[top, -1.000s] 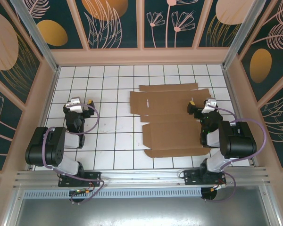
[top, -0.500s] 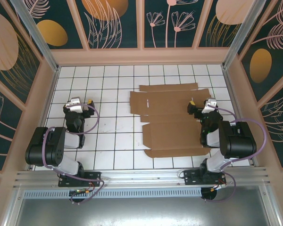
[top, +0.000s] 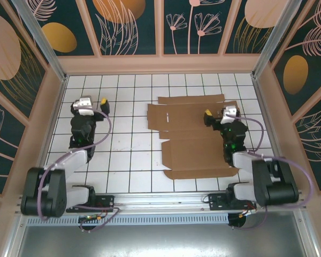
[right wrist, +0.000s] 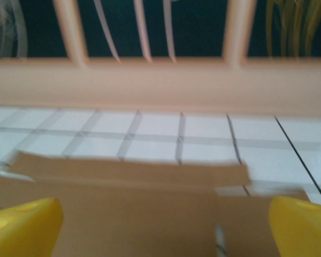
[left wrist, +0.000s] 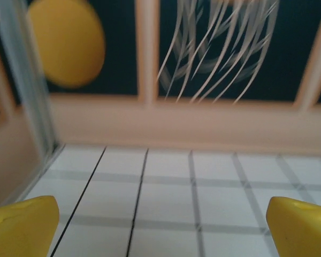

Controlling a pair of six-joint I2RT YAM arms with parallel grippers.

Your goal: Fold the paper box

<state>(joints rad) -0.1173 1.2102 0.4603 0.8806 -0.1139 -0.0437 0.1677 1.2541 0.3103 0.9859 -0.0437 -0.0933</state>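
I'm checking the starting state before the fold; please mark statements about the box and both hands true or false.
1. The paper box lies flat, unfolded, on the tiled table. True.
2. The left hand is over the box. False: it is over bare tiles, left of the box.
3. The right hand is over the box. True.
4. The right hand grips a flap. False: it is wide open, holding nothing.
5. The left hand is open. True.

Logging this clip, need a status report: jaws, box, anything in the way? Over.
Left jaws open, empty, over white tiles. Right jaws open, empty, above the box. Box lying flat, unfolded. Nothing in the way.
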